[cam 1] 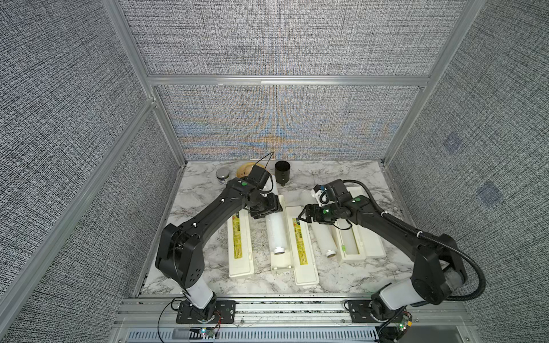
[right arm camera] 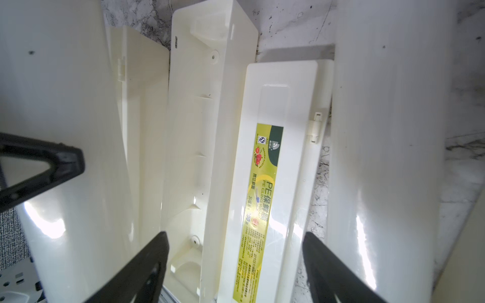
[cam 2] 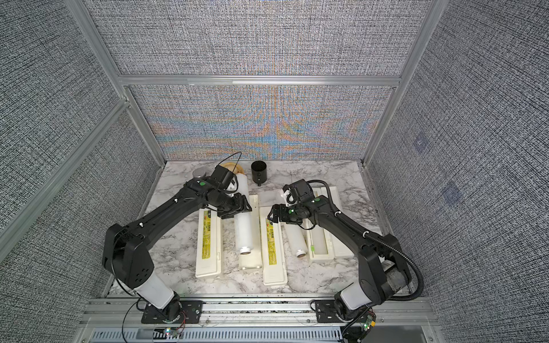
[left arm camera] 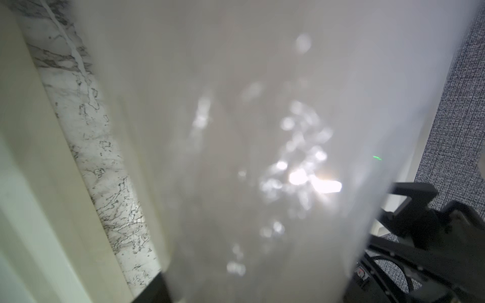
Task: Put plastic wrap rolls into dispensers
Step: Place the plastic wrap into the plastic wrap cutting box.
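Observation:
My left gripper (cam 1: 267,209) (cam 2: 234,209) is shut on a plastic wrap roll (cam 1: 277,230) (cam 2: 244,230), held lengthwise over the open tray of the middle dispenser (cam 1: 280,262). That roll (left arm camera: 249,131) fills the left wrist view and hides the fingers. The middle dispenser's labelled lid (cam 1: 301,246) (right arm camera: 273,162) lies flat beside the tray (right arm camera: 194,157). My right gripper (cam 1: 304,215) (right arm camera: 236,262) hangs open above the lid's far end, gripping nothing. A second roll (cam 1: 325,240) (right arm camera: 380,157) lies on the table between that lid and the open right dispenser (cam 1: 350,240). The left dispenser (cam 1: 239,246) is closed.
A black cup (cam 1: 282,172), a round bamboo steamer (cam 1: 245,170) and a small metal tin (cam 1: 222,175) stand along the back of the marble table (cam 1: 205,190). Grey fabric walls close in three sides. The right dispenser's lid (cam 1: 371,234) lies open toward the right edge.

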Controlling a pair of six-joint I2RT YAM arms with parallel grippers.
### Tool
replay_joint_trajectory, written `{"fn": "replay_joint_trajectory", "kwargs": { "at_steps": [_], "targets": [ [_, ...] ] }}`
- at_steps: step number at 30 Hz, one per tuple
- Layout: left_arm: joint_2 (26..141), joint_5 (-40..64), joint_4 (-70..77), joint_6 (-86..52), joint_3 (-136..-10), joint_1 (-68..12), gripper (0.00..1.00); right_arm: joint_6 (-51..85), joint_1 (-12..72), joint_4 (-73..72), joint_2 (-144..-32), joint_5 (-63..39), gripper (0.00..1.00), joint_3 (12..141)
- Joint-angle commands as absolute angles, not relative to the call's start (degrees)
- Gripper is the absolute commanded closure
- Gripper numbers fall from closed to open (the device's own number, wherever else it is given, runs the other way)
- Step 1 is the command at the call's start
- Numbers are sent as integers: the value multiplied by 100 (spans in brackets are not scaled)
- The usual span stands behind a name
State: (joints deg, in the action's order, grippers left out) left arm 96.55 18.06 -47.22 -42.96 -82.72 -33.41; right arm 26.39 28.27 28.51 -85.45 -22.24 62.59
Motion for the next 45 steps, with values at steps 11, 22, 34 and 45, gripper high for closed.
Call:
{"fn": "replay_joint_trajectory", "kwargs": {
  "at_steps": [11, 22, 34, 45],
  "targets": [
    [10239, 1038, -4553, -4297, -8235, -3979, 49, 2565, 2738, 2742, -8093, -2125, 18, 5736],
    [10306, 1045, -4289, -4574, -7798, -4120, 49, 2571, 2672, 2683, -8156, -2180, 18, 5511],
    [10637, 826, -4126, -4755, -7541, -4157, 43, 2548, 2664, 2715, -8165, -2189, 17, 5581],
    [10581, 865, -4318, -4720, -7746, -4157, 21, 2514, 2652, 2843, -8118, -2093, 16, 5630]
  ]
}}
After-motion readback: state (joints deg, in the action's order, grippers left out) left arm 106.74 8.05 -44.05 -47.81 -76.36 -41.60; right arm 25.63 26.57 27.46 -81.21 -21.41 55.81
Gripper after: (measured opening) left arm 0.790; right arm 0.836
